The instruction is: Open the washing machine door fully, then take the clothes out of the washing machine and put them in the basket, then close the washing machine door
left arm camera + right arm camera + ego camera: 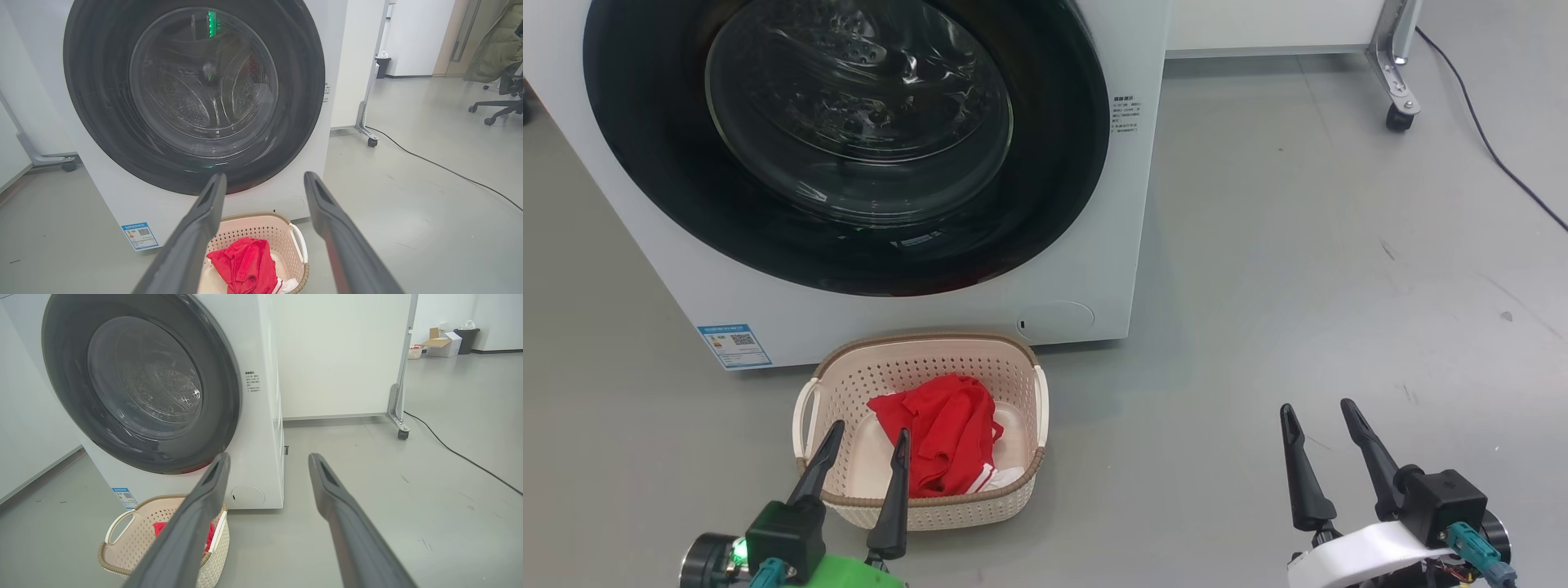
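Red clothes (947, 445) — 1 garment — lie in 1 basket (923, 338), door (645, 147) shut.

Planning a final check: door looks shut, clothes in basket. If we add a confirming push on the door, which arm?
Left, probably. The left gripper, open, is at the basket right in front of the washing machine door. The right gripper, open, is over bare floor, well right of the door.
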